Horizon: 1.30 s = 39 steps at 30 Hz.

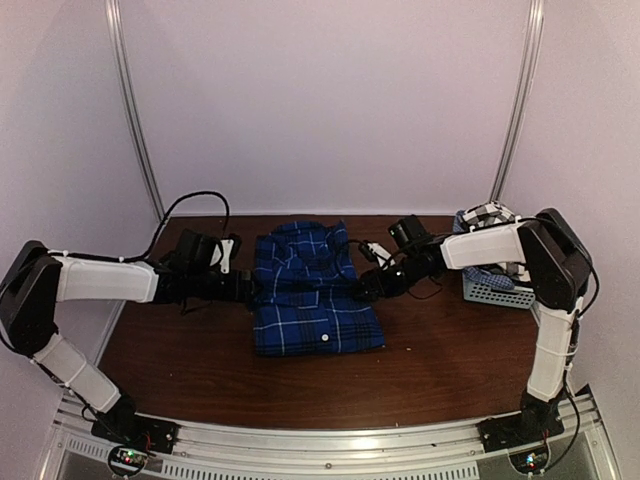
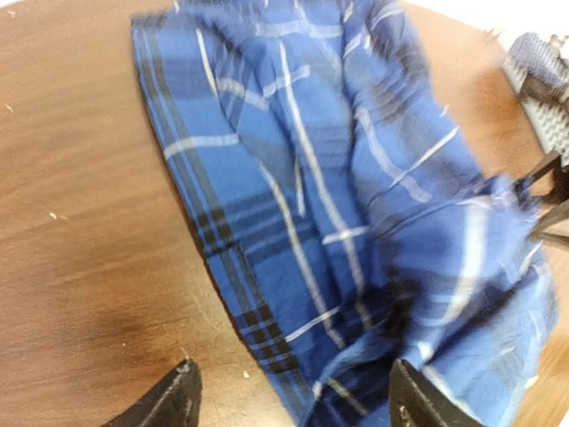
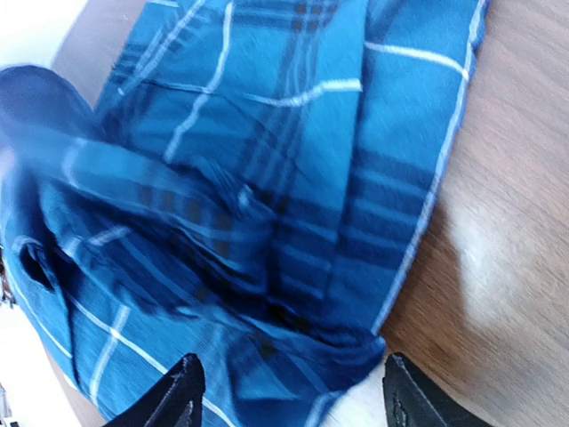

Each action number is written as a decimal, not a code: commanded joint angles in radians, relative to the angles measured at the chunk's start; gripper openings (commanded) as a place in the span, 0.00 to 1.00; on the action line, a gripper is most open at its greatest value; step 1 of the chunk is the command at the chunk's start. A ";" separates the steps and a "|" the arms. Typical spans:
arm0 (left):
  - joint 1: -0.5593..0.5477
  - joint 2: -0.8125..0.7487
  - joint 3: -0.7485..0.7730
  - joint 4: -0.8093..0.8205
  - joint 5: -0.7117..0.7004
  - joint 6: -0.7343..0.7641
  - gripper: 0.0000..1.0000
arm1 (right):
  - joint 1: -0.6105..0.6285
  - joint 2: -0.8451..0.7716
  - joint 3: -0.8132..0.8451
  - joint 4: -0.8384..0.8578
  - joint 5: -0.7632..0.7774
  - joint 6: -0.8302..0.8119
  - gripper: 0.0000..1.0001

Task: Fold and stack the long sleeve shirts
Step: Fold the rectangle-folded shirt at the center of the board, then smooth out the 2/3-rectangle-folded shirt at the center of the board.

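Blue plaid shirt (image 1: 312, 290) lies folded into a rough rectangle mid-desk (image 1: 430, 370), collar end away from me and one white button (image 1: 327, 338) showing near its closer hem. I use it as my reference for everything else. The left arm (image 1: 100, 280) reaches in flat from the shirt's left, and its jaws sit right at the shirt's left edge. In the left wrist view those jaws are spread wide, one fingertip (image 2: 178, 400) over bare wood and the other (image 2: 413, 400) over the cloth. The shirt's edge sits in the gap between them and nothing is pinched. The right arm (image 1: 480, 245) comes in from the shirt's right, its jaws at the right edge about midway along. In the right wrist view these are also wide apart, with a bunched corner of the shirt between the fingertips (image 3: 182, 396) and no grip on it. The cloth is rumpled and ridged on that side. To the right of the shirt, well apart from it, stands a pale mesh basket (image 1: 497, 293), with the black-and-white checked shirt (image 1: 487, 215) heaped on top of it. The right arm's forearm crosses in front of the basket and hides most of what's inside. A black cable (image 1: 430, 285) trails on the desk between the shirt and the basket, close under the right arm, and another cable (image 1: 185, 205) loops up beyond the left arm. From the left wrist view I see the right jaws' dark tips poking in at the shirt's far side.
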 commanded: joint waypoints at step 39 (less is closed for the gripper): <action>0.012 -0.094 -0.263 0.564 0.358 -0.181 0.00 | 0.019 -0.031 0.036 0.091 -0.068 0.023 0.00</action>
